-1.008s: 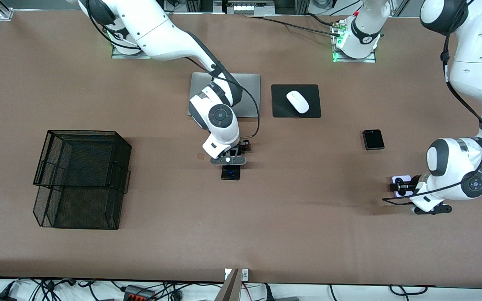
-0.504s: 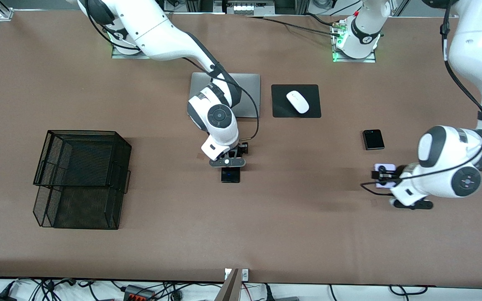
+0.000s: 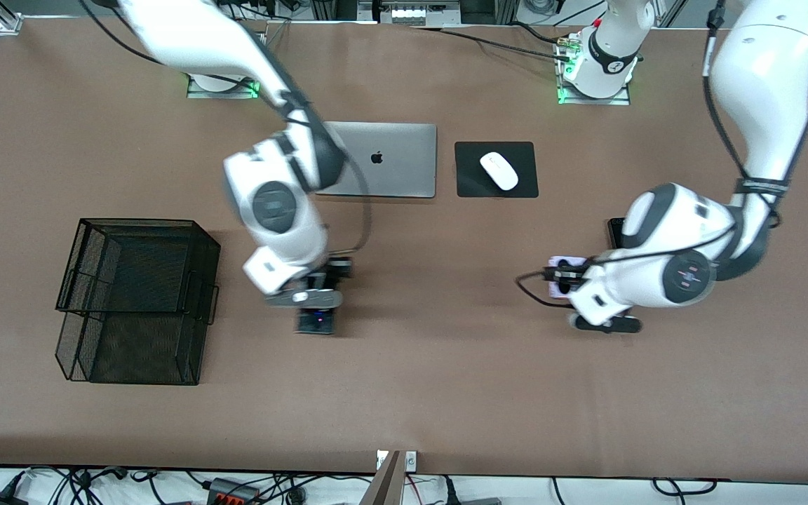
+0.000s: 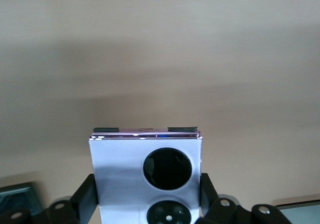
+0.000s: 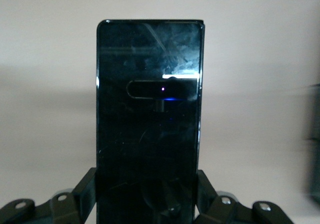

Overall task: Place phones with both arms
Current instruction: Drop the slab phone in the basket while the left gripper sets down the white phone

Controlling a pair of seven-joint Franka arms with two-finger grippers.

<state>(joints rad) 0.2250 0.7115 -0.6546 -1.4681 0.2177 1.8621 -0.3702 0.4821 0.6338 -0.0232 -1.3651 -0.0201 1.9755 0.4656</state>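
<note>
My right gripper (image 3: pixel 315 303) is shut on the long flat black phone (image 3: pixel 315 322) and holds it above the bare table between the laptop and the mesh basket. In the right wrist view the black slab (image 5: pixel 150 114) sits between the two fingers (image 5: pixel 84 194). Toward the left arm's end, my left gripper (image 3: pixel 564 278) is shut on the pale lilac-white flip phone (image 3: pixel 557 266), held above the table. The left wrist view shows that phone (image 4: pixel 125 169) with its two black lenses up, clamped by both fingers (image 4: pixel 86 200). The black flip phone (image 3: pixel 614 230) lies mostly hidden under the left arm.
A black wire-mesh basket (image 3: pixel 137 301) of two stacked tiers stands toward the right arm's end. A closed silver laptop (image 3: pixel 397 165) and a white mouse (image 3: pixel 499 170) on a black pad (image 3: pixel 470 184) lie nearer the arms' bases.
The right gripper has shut on the black slab, lifted it and carried it toward the basket. The left arm has moved the lilac phone toward the table's middle.
</note>
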